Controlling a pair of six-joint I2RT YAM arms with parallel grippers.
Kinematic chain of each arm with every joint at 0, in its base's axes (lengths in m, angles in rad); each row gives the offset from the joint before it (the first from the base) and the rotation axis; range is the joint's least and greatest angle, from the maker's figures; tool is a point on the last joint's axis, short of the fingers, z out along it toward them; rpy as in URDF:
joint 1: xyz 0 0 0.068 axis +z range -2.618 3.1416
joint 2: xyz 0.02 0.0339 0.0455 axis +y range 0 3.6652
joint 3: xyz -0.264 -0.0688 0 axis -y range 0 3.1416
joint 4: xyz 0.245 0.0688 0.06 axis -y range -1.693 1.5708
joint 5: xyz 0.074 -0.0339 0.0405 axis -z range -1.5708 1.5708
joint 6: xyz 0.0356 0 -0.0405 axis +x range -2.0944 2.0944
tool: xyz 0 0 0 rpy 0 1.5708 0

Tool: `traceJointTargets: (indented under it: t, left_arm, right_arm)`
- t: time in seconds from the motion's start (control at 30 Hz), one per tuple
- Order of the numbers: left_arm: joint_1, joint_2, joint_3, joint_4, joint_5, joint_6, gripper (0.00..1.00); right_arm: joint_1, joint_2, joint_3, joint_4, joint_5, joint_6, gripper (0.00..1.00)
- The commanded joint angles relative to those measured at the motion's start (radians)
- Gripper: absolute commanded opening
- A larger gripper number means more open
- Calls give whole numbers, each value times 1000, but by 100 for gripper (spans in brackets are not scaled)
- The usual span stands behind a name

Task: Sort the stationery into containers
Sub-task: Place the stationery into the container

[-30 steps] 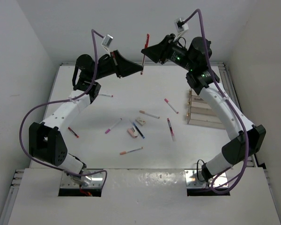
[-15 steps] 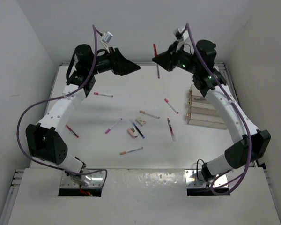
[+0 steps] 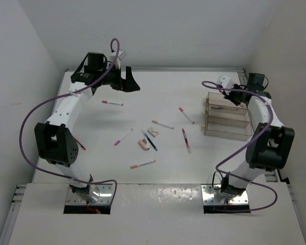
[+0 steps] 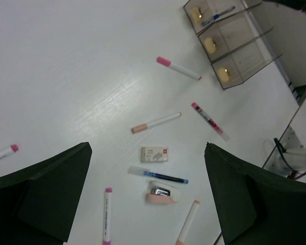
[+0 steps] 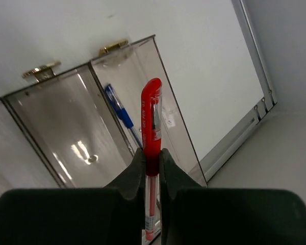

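The right claw [image 5: 152, 161] is clamped on a red pen [image 5: 152, 109] that slants between its fingers, with the clear box [image 5: 71, 127] just beyond (a blue pen [image 5: 118, 108] lies inside). The left claw [image 4: 147, 149] gapes wide above loose pens [image 4: 156, 122].

The divided box [image 3: 224, 133] stands at 3 o'clock on the table [image 3: 92, 163], near the right edge. A first pen [image 5: 117, 107] lies in its far slot. At that far end the right gripper [image 5: 152, 158] holds a second pen [image 5: 152, 112] aslant. At the table's centre lie a far eraser [image 3: 153, 132] and a near pencil sharpener, with a third pen [image 3: 149, 140] between them. A fourth pen [image 3: 112, 103] lies at 11 o'clock, a fifth pen [image 3: 79, 144] at 9 o'clock and a sixth pen [image 3: 143, 164] at 6 o'clock.
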Motion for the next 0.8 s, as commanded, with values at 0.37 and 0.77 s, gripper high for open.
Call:
traceJointTargets:
  t: [0.37,0.77]
  left_arm:
    - [-18,-40,-55,-98,-151,172,100]
    - [-21,-89,-141,-63,-171,168,100]
  right_arm:
    - [4,278,185,-21,107,-390,9]
    - [36,170,201,-7,16,-31,41]
